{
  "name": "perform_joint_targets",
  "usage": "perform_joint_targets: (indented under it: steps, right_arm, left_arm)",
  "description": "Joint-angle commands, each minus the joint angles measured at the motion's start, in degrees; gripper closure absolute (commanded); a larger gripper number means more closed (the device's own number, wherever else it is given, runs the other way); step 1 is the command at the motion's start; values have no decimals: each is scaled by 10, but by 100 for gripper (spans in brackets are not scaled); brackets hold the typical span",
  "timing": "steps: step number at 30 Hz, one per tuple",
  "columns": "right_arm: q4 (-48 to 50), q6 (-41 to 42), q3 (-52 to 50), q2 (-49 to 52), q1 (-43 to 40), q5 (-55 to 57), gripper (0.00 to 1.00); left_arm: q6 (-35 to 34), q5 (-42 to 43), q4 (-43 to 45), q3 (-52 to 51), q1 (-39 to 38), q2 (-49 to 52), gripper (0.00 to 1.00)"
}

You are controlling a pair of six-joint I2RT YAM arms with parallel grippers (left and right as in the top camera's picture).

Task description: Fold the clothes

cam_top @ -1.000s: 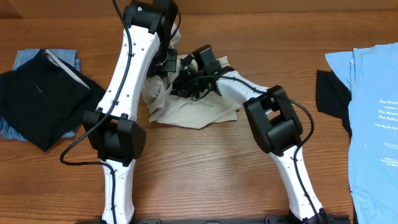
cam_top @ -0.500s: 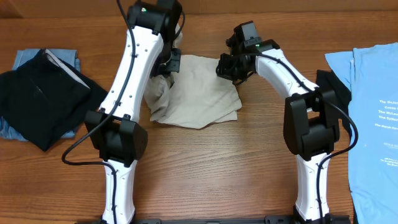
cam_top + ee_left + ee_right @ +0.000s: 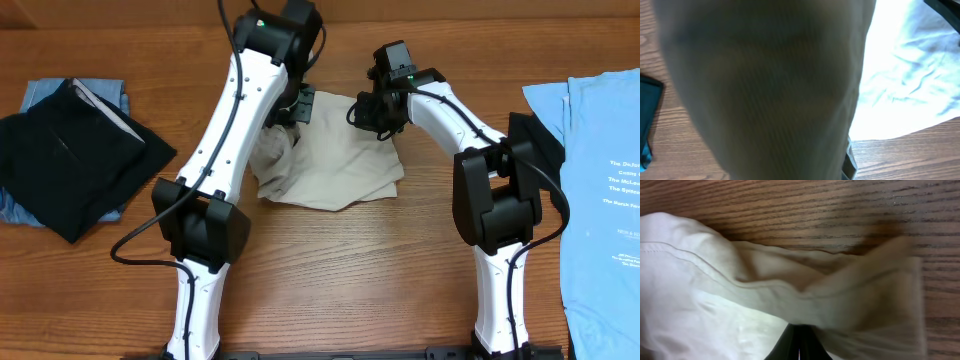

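**Beige garment held by the left arm, the right gripper shut on top of it**

The beige garment [image 3: 335, 160] lies on the desk [image 3: 330, 270] just toward 12 o'clock from the centre of the overhead view. It is partly spread, with a bunched, wrinkled fold along its 9 o'clock side. Both arms reach over it to its far edge.

The right gripper [image 3: 368, 113] sits at the garment's 1 o'clock corner. In the right wrist view its dark fingertips [image 3: 792, 342] are drawn close together at 6 o'clock of the frame. They are shut and rest against the cloth, without holding it. Bare wood shows above the cloth.

The left gripper [image 3: 297, 106] is at the garment's 11 o'clock corner. Blurred cloth close to the lens fills most of the left wrist view, and its jaws hold the garment. Brighter, creased cloth shows toward 2 o'clock in that view.

At 9 o'clock on the desk a black garment [image 3: 65, 165] lies on top of a blue cloth [image 3: 40, 95]. At 3 o'clock a light blue T-shirt [image 3: 600, 190] with white print lies flat. A dark garment [image 3: 528, 155] is just beside it on its 9 o'clock side.
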Motion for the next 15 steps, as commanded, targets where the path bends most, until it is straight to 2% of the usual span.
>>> perform_joint_targets:
  steps: [1, 7, 10, 13, 15]
  right_arm:
    - [3, -4, -3, 4, 0, 7, 96]
    - [0, -4, -4, 4, 0, 7, 96]
    - [2, -4, -3, 4, 1, -12, 96]
    - [23, 0, 6, 4, 3, -151, 96]
    - [57, 46, 7, 4, 5, -253, 96]
  left_arm:
    - [-8, 18, 6, -2, -34, -10, 96]
    - [-19, 15, 17, -2, -50, -10, 96]
    - [-19, -44, 5, -2, -44, -10, 96]
    - [-19, -87, -9, 1, -21, -11, 96]
    - [-19, -88, -20, 6, 5, -15, 96]
